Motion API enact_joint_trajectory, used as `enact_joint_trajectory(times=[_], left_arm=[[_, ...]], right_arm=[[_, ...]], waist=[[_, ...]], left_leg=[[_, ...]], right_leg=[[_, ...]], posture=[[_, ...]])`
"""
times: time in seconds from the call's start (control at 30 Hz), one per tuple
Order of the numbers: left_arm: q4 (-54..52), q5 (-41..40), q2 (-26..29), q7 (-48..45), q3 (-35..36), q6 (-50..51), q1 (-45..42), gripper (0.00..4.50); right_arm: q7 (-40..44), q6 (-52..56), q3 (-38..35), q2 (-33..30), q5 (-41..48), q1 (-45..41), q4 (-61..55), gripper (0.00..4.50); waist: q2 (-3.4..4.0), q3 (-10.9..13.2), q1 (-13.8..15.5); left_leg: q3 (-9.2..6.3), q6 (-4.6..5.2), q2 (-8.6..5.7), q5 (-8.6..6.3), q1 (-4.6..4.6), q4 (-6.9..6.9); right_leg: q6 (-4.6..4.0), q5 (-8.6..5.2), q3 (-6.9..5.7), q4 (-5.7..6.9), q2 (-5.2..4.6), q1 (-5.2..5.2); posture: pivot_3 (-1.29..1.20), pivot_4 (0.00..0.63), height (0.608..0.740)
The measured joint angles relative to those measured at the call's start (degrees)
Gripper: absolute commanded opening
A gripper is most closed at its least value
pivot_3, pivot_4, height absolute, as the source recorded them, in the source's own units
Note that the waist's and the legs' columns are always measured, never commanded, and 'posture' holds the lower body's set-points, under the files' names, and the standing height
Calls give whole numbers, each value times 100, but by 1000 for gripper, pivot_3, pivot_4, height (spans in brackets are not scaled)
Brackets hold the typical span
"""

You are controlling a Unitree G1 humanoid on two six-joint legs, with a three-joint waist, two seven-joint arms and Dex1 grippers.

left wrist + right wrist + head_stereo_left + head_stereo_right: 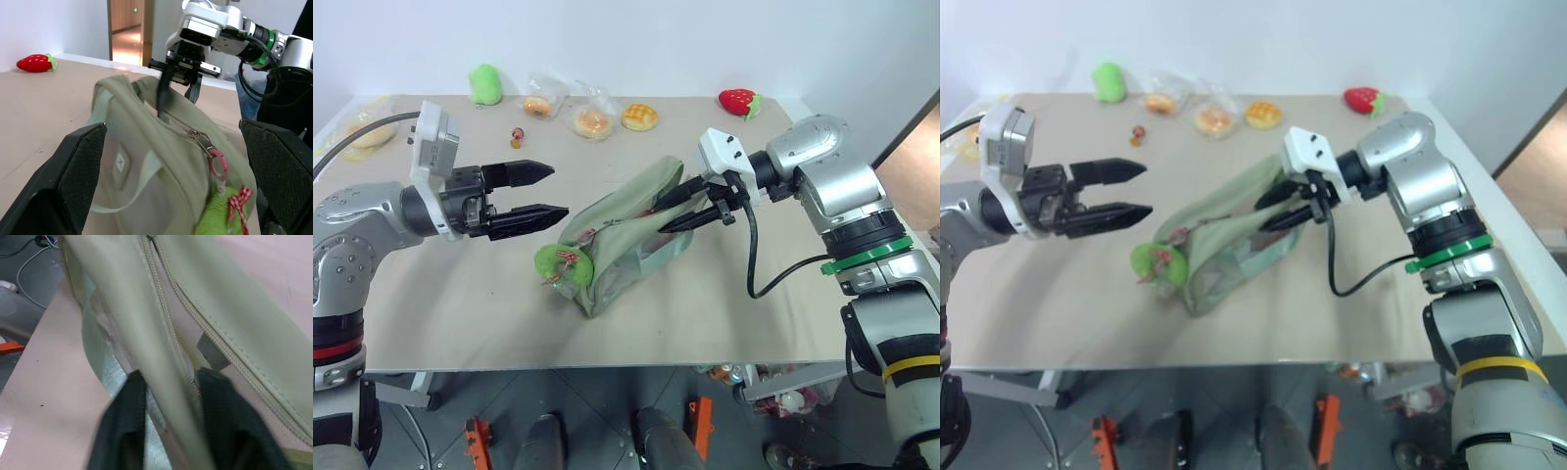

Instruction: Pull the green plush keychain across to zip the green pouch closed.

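The pale green pouch lies slanted in the middle of the table, its top zipper running along its length. The lime-green plush keychain, with its red-white bow, hangs at the pouch's near left end. My left gripper hovers open just left of the pouch and above the keychain, touching neither; its wide fingers frame the bag in the left wrist view. My right gripper is at the pouch's far right end, its fingers closing on a fold of fabric beside the zipper.
Along the table's back edge lie a green pear-shaped plush, two bagged pastries, a bun and a strawberry toy. A small figure stands behind my left gripper. The table's front edge is close below the pouch.
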Motion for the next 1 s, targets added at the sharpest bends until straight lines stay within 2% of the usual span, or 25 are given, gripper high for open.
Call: enact_joint_trajectory(times=[0.03, 0.23, 0.5, 0.77, 1.0], left_arm=[[5, -15, -9, 21, 1, 0, 1, 4500], [4, -84, -11, 68, 96, -10, 131, 4500], [0, -180, -72, 212, 125, -13, 132, 4500], [-105, -368, -208, 366, 225, -14, 210, 4500], [-99, -455, -149, 398, 563, -30, 377, 4500]], right_arm=[[2, -8, 31, 0, 15, -4, 25, 77], [5, -33, 55, -14, 65, -5, 82, 77], [-144, -79, -208, 231, -458, -262, 652, 77], [-213, 753, -283, 49, -774, -507, 620, 77], [-663, 2184, -342, 125, -1025, -844, 323, 77]], waist=[[0, 0, 0], [0, 0, 0], [0, 0, 5], [1, 1, 6], [1, 1, -22]], left_leg=[[0, 0, 0, 0, 0, 1], [-1, 0, 0, 0, 1, 4], [-3, -4, -2, 3, 3, 34], [-2, -5, -1, 5, 1, 39], [-2, -5, 0, 4, 2, 30]], right_leg=[[0, 0, 0, 1, 0, 0], [0, -2, 0, 11, 0, 0], [-17, -10, 0, 36, 1, 3], [-18, -12, 0, 45, 1, -1], [-16, -14, -2, 48, 3, -7]], posture=[[0, 150, 740], [0, 150, 740], [0, 150, 740], [0, 150, 740], [0, 150, 740]])
